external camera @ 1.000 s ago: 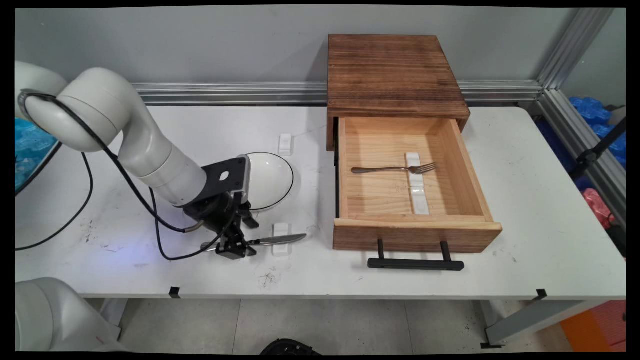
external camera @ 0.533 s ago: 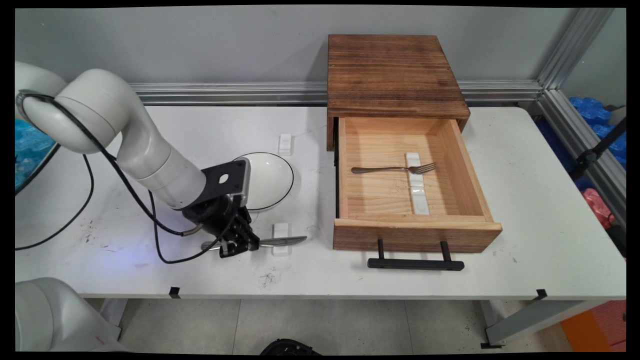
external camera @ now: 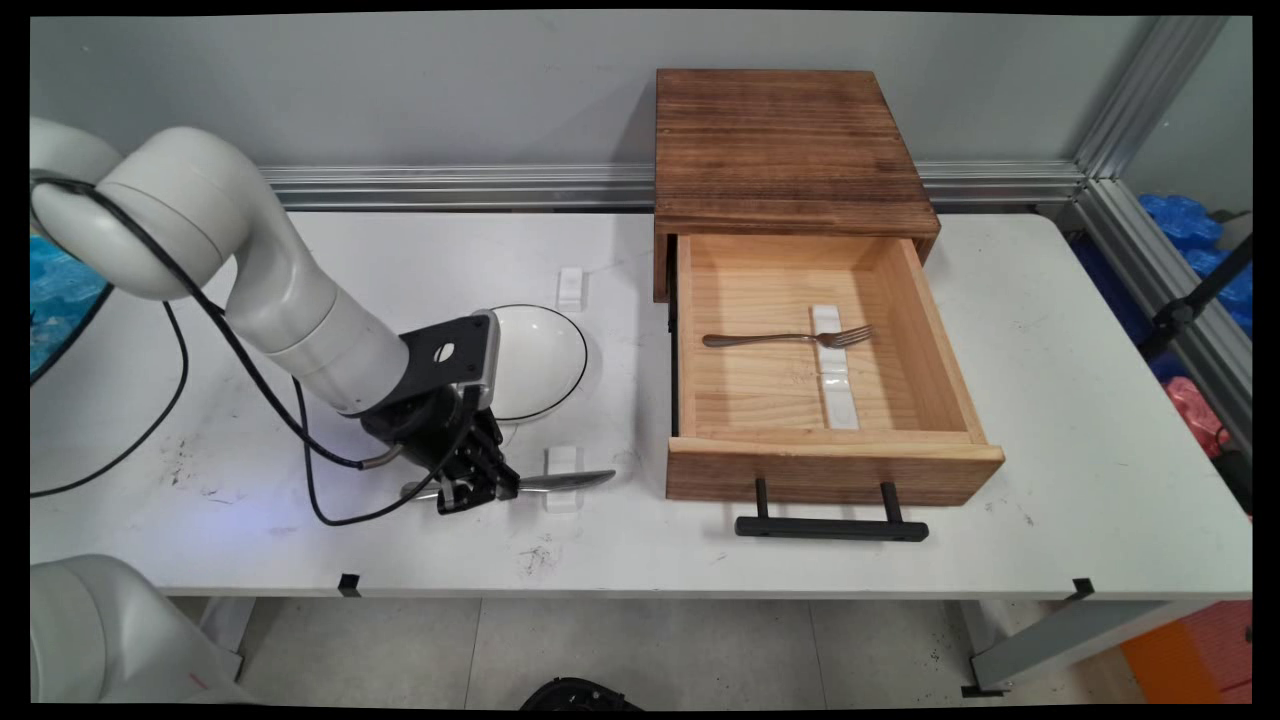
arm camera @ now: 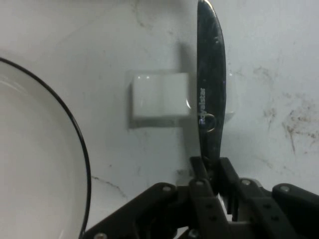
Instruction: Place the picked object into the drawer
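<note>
Knife (external camera: 560, 481) first: it lies in the lower left-centre of the main view, its blade pointing right across a small white rest (external camera: 562, 478). It looks like stiff, thin polished metal, probably light and slippery, so the narrow part where handle meets blade seems the soundest place to take hold. The gripper (external camera: 478, 490) sits exactly there, and the hand view shows its jaws clamped together on the knife (arm camera: 210, 94), the blade running up out of them beside the rest (arm camera: 159, 97). Just behind it is a white plate (external camera: 545, 360) with a dark rim. Further right, an open wooden drawer (external camera: 835, 470) holds a fork (external camera: 785, 338).
</note>
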Robot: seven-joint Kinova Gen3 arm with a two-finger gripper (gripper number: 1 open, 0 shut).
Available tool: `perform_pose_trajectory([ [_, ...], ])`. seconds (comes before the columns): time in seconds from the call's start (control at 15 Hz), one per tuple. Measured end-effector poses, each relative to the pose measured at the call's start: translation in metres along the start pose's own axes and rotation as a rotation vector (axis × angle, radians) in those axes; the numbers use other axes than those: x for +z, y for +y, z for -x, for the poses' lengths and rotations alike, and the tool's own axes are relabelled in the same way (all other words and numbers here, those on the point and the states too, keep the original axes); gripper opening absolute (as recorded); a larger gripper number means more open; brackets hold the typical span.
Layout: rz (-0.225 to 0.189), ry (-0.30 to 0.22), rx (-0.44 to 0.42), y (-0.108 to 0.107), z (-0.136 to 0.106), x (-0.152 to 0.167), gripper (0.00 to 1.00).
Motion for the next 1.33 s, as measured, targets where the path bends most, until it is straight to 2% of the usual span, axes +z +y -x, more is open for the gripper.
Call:
perform_pose_trajectory([
  [0.6,0.02,-0.018,-0.02,0.003,-0.016,-0.039,0.0],
  [0.93,0.024,-0.005,-0.002,-0.001,-0.047,-0.076,0.0],
  [1.33,0.014,0.025,0.016,-0.021,-0.094,-0.117,0.0],
])
